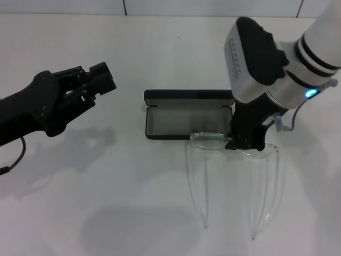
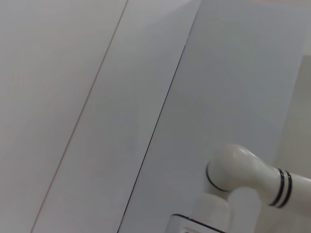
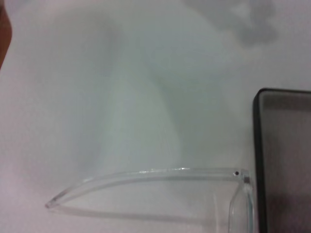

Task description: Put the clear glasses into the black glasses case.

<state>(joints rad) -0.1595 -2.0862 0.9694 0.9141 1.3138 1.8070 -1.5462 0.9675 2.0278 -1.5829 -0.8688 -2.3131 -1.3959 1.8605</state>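
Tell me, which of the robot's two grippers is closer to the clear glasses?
The right. The right gripper is down at the front of the clear glasses, beside the open black glasses case. The left gripper hovers well off on the case's far side.

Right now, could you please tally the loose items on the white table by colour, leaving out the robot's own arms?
Black: 1, the open, flat rectangular black glasses case with grey lining.
Clear: 1, the transparent plastic clear glasses with long thin arms, at the case's near edge.
Total: 2.
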